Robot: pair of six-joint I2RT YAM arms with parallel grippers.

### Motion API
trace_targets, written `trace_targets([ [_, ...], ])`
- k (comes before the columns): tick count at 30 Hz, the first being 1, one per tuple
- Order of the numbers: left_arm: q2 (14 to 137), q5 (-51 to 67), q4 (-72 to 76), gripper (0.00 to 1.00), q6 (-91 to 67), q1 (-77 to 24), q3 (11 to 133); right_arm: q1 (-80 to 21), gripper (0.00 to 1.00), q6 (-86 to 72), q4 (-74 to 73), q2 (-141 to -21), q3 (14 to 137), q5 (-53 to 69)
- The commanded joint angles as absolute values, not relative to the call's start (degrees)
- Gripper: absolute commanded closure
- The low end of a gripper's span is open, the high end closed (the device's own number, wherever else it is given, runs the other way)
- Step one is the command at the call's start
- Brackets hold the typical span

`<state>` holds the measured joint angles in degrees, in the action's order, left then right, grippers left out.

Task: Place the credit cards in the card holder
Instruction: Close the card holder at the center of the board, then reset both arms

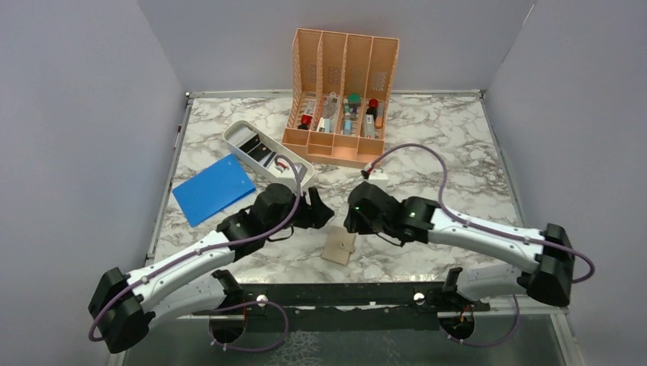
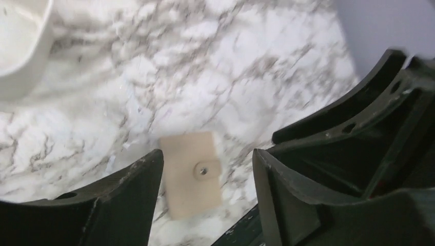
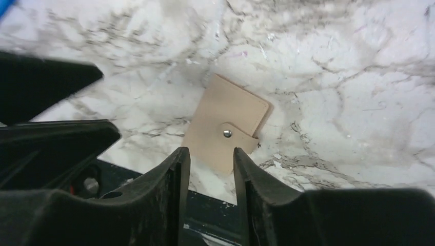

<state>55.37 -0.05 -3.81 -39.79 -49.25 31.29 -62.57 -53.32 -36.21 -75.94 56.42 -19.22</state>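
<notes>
Looking at your white marble-patterned desk (image 1: 427, 145) with its grey veins, you've got exactly one small tan card holder (image 3: 225, 123). It's a flat, matte rectangle with a leathery look. It lies folded shut, and a short tab held by one pale round snap crosses its edge. It sits on the bare stone close to the near edge of the desk, in between your two arms and touching neither.

Your left hand (image 1: 317, 210) hovers just above and left of it, its two dark, scuffed plastic fingers spread wide with nothing between them. Your right hand (image 3: 210, 151) is only parted a little, a narrow gap, and it's also got hold of nothing.

Further back there's one orange slotted plastic rack (image 1: 343, 53) with four compartments, one white oblong tray (image 1: 244, 137) with rounded corners, and one smooth blue flat sheet (image 1: 210, 187) beside that tray.
</notes>
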Motion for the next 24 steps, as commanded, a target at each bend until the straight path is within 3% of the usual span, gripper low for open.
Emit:
trace_targets([
  [1, 48.87, -8.5, -14.57, 0.09, -32.9, -49.54, 41.65, -62.75, 0.5, -50.94, -35.98, -65.22, 56.22, -23.61],
  [2, 47.77, -8.93, -16.07, 0.02, -32.02, -49.5, 43.58, -62.75, 0.37, -50.06, -35.57, -62.69, 55.58, -23.87],
  [4, 45.88, -9.25, -18.04, 0.01, -30.0, -49.48, 47.31, -62.75, 0.07, -49.58, -36.67, -57.96, 55.71, -24.87],
  [5, 45.04, -8.92, -18.76, 0.01, -28.96, -49.54, 48.83, -62.71, 0.01, -49.53, -37.78, -56.0, 56.15, -25.6],
  [13, 39.61, -7.08, -21.95, 0.01, -23.59, -49.49, 53.91, -62.75, 0.0, -48.87, -43.11, -44.33, 57.91, -31.3],
  [24, 34.4, -9.86, -21.67, 0.01, -25.22, -49.49, 49.82, -62.7, 0.0, -47.67, -39.98, -43.02, 57.74, -28.57],
])
